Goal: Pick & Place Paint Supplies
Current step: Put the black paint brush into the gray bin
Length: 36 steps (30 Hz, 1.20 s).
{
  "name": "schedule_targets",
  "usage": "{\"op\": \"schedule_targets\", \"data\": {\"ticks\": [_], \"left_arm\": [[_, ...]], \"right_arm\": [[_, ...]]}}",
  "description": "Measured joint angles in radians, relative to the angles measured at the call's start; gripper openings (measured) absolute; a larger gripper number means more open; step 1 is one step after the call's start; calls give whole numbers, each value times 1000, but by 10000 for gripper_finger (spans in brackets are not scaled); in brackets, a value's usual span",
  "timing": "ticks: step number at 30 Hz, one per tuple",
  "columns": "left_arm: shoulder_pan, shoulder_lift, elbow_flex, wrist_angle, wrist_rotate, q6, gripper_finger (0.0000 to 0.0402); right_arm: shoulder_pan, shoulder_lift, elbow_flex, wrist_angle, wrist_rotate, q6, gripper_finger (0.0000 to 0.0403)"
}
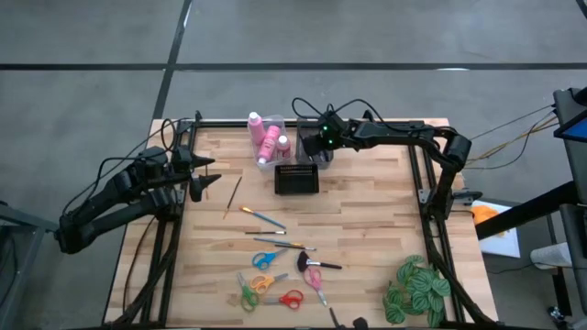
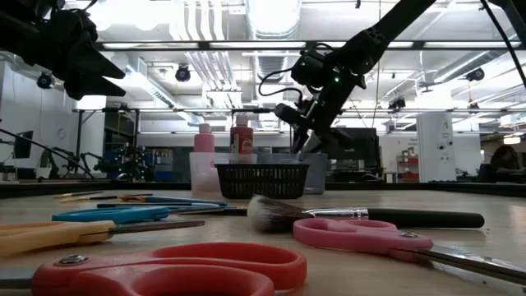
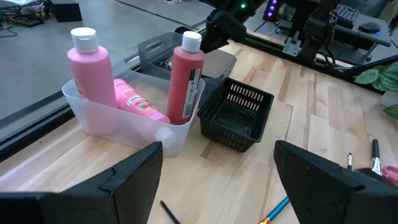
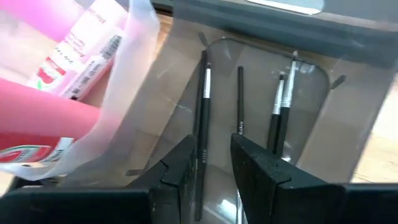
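Three pink bottles with white caps (image 3: 186, 81) sit in a clear bin (image 3: 124, 127) at the table's far edge: two stand upright and one lies down. My right gripper (image 4: 214, 174) hangs open by a narrow gap over the grey bin (image 4: 348, 124) beside it. Several thin brushes (image 4: 240, 99) lie on that bin's floor. One black brush (image 4: 202, 106) runs under the gap between my fingers, and I cannot tell whether it touches them. More brushes (image 1: 264, 217) and scissors (image 1: 266, 259) lie flat on the table. My left gripper (image 3: 217, 186) waits wide open at the table's left side.
A black mesh basket (image 1: 296, 180) stands just nearer than the two bins. A green leafy plant (image 1: 417, 289) sits at the near right corner. A fluffy make-up brush (image 1: 316, 264) lies among the scissors. Bare wood (image 1: 376, 202) spreads right of the basket.
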Motion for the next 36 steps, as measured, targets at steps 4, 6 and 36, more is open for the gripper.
{"op": "schedule_targets", "data": {"ticks": [4,6,36], "left_arm": [[0,0,0,0,0,0,311],[0,0,0,0,0,0,311],[0,0,0,0,0,0,311]], "right_arm": [[2,-13,18,9,-46,-22,100],[7,-24,27,8,-72,-64,100],[603,-386,14,-524,-19,-177,100]]}}
